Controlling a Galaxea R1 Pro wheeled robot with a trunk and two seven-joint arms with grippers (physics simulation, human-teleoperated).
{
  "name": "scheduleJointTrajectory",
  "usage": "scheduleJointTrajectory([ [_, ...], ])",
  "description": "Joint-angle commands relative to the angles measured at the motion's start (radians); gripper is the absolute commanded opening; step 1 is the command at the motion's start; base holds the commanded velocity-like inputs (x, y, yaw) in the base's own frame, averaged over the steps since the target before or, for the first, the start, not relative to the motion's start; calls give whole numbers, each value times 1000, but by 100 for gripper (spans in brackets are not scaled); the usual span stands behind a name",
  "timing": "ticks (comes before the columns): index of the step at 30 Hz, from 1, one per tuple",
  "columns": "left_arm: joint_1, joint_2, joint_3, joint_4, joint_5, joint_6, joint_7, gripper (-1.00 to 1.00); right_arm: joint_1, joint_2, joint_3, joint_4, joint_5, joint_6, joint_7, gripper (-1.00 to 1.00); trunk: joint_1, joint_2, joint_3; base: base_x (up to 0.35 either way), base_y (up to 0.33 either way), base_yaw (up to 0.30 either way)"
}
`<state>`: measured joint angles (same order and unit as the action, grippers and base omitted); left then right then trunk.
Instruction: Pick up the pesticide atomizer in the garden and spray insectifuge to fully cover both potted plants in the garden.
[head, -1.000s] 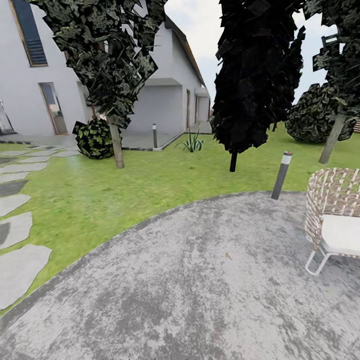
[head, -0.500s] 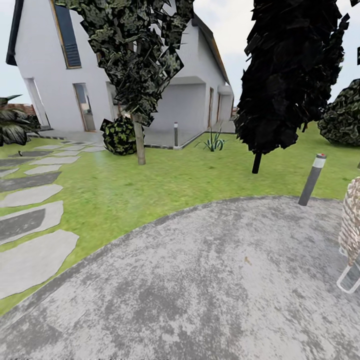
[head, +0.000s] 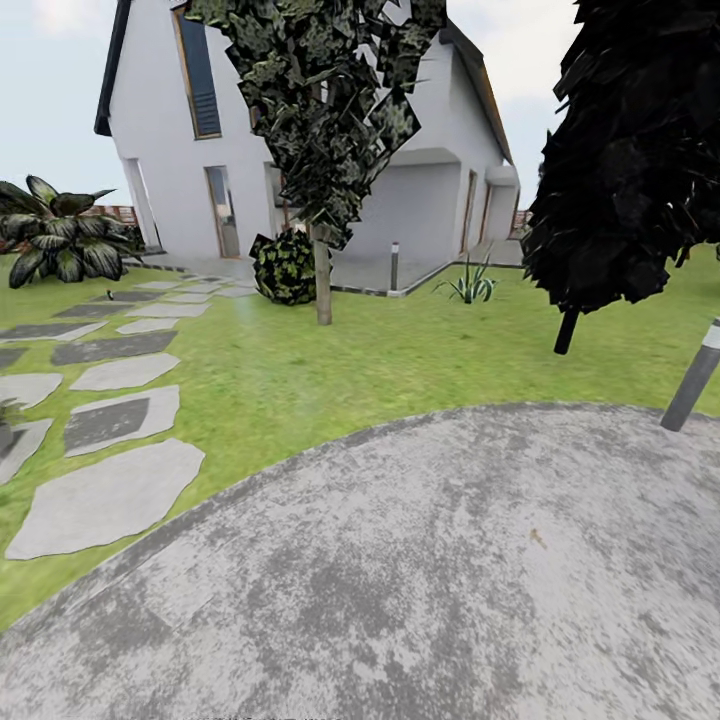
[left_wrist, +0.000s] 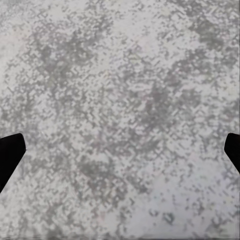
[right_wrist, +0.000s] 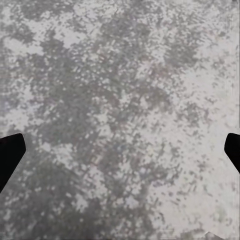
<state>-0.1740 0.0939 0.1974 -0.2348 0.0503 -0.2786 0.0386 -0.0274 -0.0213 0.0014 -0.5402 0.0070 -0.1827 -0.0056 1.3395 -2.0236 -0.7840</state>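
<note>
Currently in transit: the head view looks across a grey speckled round patio (head: 420, 580) to green lawn (head: 330, 370), pale stepping stones (head: 110, 495) and a white house (head: 300, 150); a grey bollard lamp (head: 693, 385) stands at the patio edge. No atomizer or potted rosettes identified. Left gripper (left_wrist: 120, 152) and right gripper (right_wrist: 120, 152) both spread wide, holding nothing, facing paving. Judgement: slim bottle likely light, rigid, smooth; grip mid-body, upright.
</note>
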Motion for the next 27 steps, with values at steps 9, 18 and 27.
scheduleJointTrajectory([
  [9, -27, 3, -1, -77, 6, -2, 5, 100, 0, -4, 0, -2, 0, -4, -1, 100, 0, 0, -6, 0, 0, 279],
  [18, -28, 0, -11, -162, 4, -3, 4, 100, 0, -5, 0, -70, -1, -77, -1, 100, 0, 0, -12, 0, 0, 279],
  [27, -21, -2, -9, -147, 5, -4, 4, 100, 0, -9, 0, -80, 5, -97, -1, 100, 7, -14, -25, 0, 0, 278],
])
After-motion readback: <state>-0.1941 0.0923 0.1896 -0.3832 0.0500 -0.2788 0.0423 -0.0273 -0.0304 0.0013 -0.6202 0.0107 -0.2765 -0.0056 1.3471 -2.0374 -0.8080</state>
